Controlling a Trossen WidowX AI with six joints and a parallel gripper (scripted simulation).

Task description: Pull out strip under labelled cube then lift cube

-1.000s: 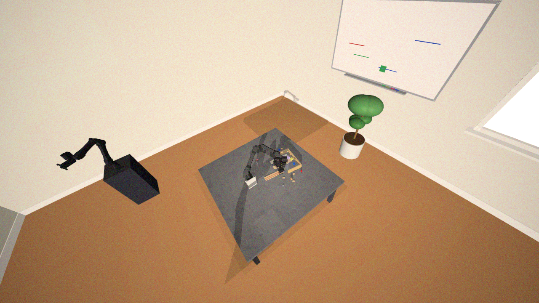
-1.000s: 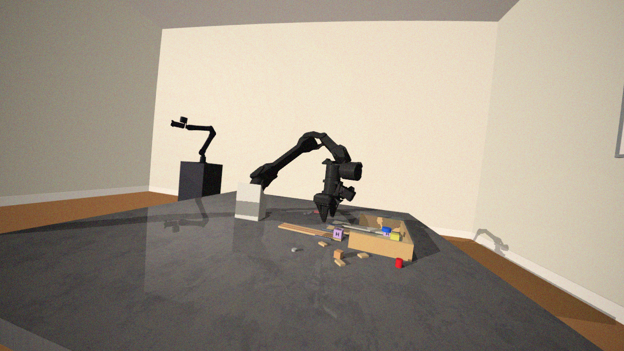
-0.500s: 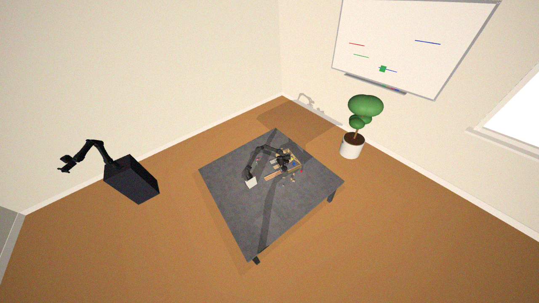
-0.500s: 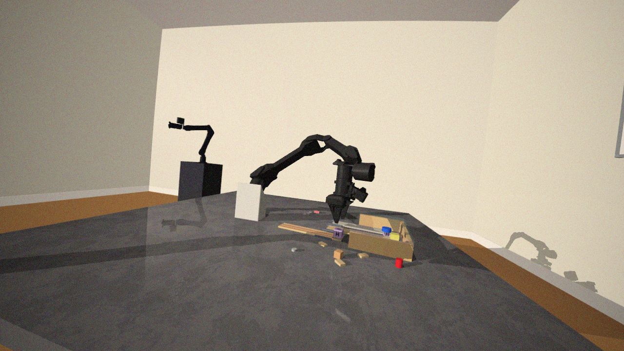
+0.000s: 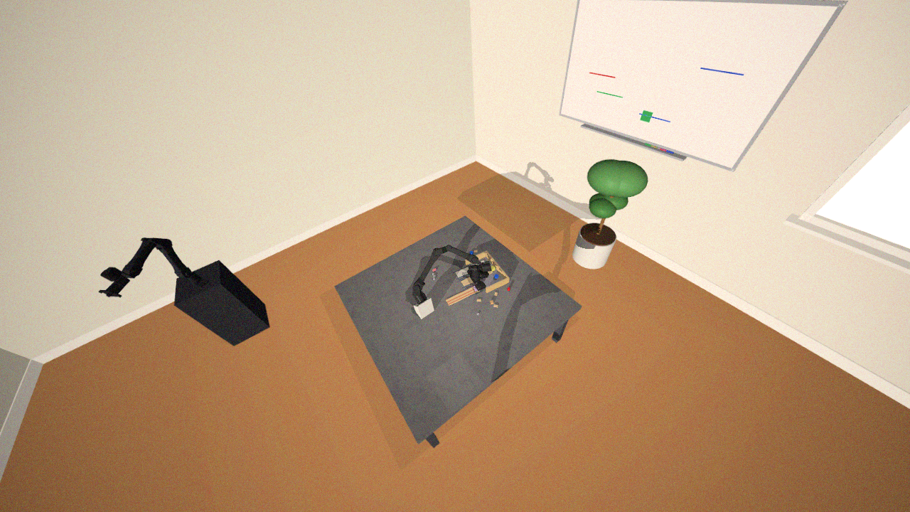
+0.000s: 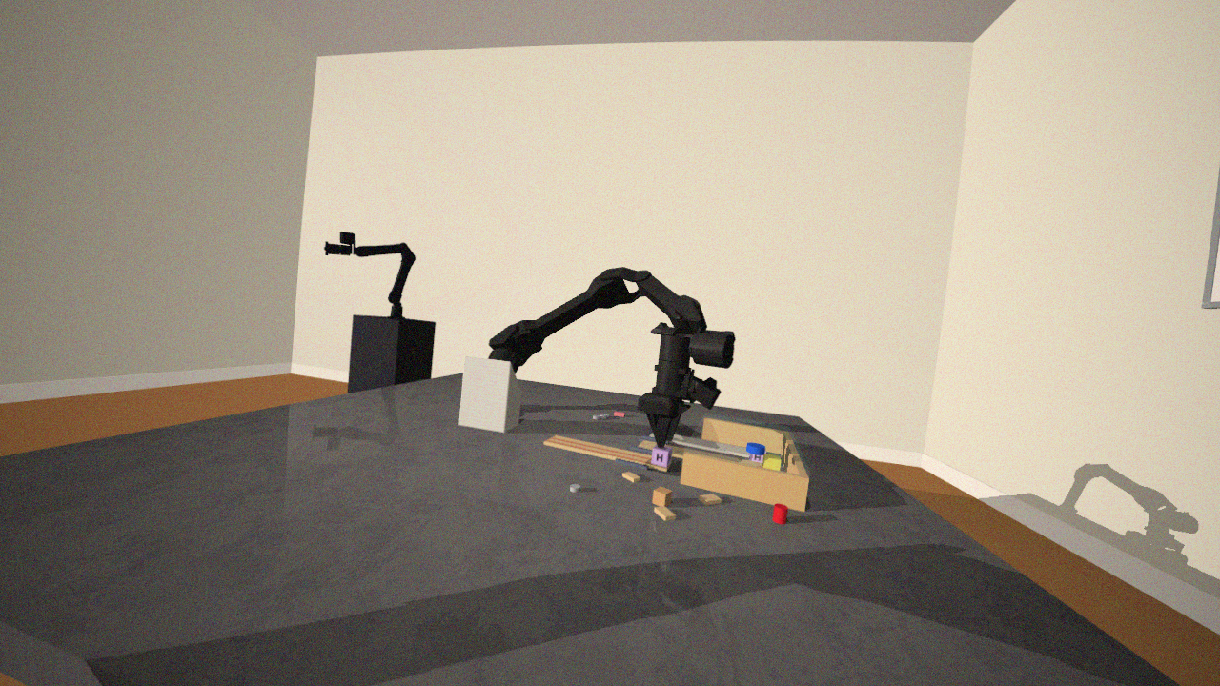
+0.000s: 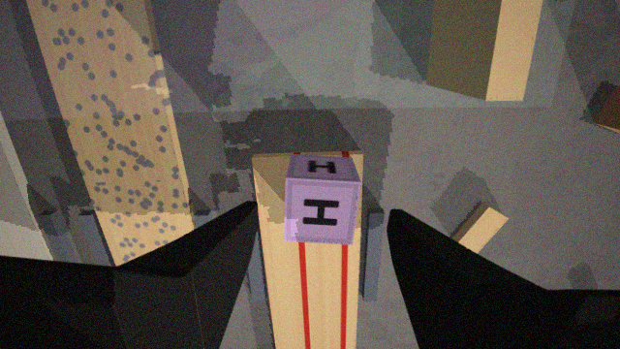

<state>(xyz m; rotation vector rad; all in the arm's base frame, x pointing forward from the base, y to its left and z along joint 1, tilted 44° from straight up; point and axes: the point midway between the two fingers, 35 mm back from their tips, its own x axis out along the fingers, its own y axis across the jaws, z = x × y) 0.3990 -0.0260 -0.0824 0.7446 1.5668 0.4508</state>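
A purple cube [image 6: 659, 458] [image 7: 321, 211] labelled H rests near the far end of a wooden strip with two red lines [image 6: 588, 449] [image 7: 325, 291] [image 5: 459, 297]. My gripper [image 6: 661, 443] [image 7: 323, 215] is open and empty, pointing down just above the cube. In the wrist view one fingertip is on each side of the cube, with a gap on both sides. A dotted wooden strip [image 7: 121, 126] lies to the left there, and part of a pale strip [image 7: 19, 237] shows beyond it. A second H-marked face [image 6: 756, 457] shows inside the wooden frame, partly hidden.
Low blue-grey rails [image 7: 373, 257] flank the red-lined strip. The wooden frame [image 6: 742, 482] [image 7: 511, 53] stands beyond the cube, with a blue piece [image 6: 756, 448] and a yellow piece [image 6: 772, 461] inside. An orange cube [image 6: 661, 496], several small wooden blocks and a red cylinder [image 6: 780, 514] lie nearby.
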